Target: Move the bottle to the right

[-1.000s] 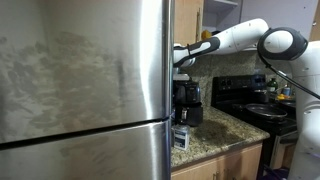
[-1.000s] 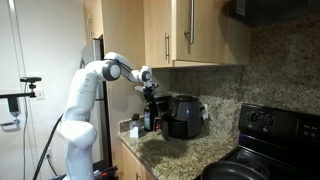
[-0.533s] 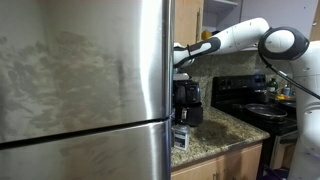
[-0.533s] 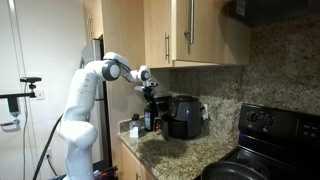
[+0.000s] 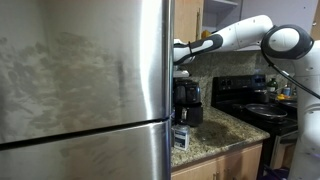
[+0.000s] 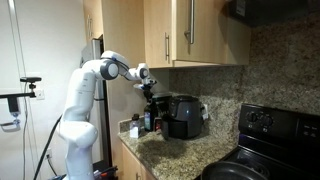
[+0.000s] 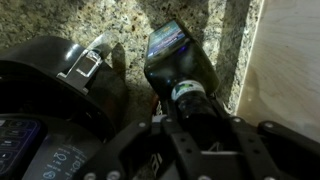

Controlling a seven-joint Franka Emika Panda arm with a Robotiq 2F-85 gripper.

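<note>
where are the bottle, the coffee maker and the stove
bottle (image 7: 178, 65), wrist view, on its dark body
coffee maker (image 6: 183, 116), in an exterior view, on its black body
stove (image 6: 268, 124), in an exterior view, on its back panel

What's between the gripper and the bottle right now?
Nothing. In the wrist view the gripper is closed around the bottle's neck.

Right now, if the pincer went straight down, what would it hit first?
Probably the counter, with the bottle held in the pincer; how far is hard to judge.
</note>
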